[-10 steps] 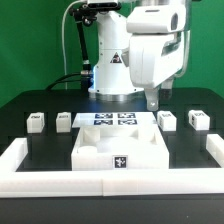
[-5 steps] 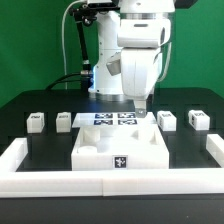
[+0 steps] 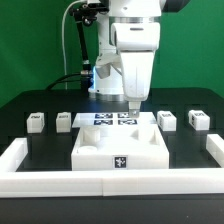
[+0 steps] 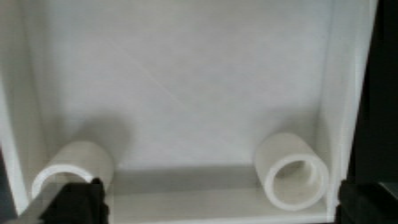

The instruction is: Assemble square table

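The square tabletop (image 3: 120,150) is a white tray-like slab with a marker tag on its front wall, lying in the middle of the black surface. Four small white tagged legs lie in a row behind it: two on the exterior view's left (image 3: 36,121) (image 3: 64,119) and two on its right (image 3: 167,120) (image 3: 198,120). My gripper (image 3: 132,108) hangs just above the slab's far edge, open and empty. The wrist view looks into the slab (image 4: 196,90) and shows two round sockets (image 4: 75,165) (image 4: 294,172), with my gripper (image 4: 222,205) and its dark fingertips (image 4: 71,202) wide apart.
The marker board (image 3: 110,120) lies flat behind the slab, partly under the gripper. A long white rim (image 3: 20,160) borders the black surface at the front and both sides. The robot's base (image 3: 110,75) stands at the back.
The arm has swung toward the exterior view's left, from near the slab's far right corner to above the slab's far edge. The parts have not moved.
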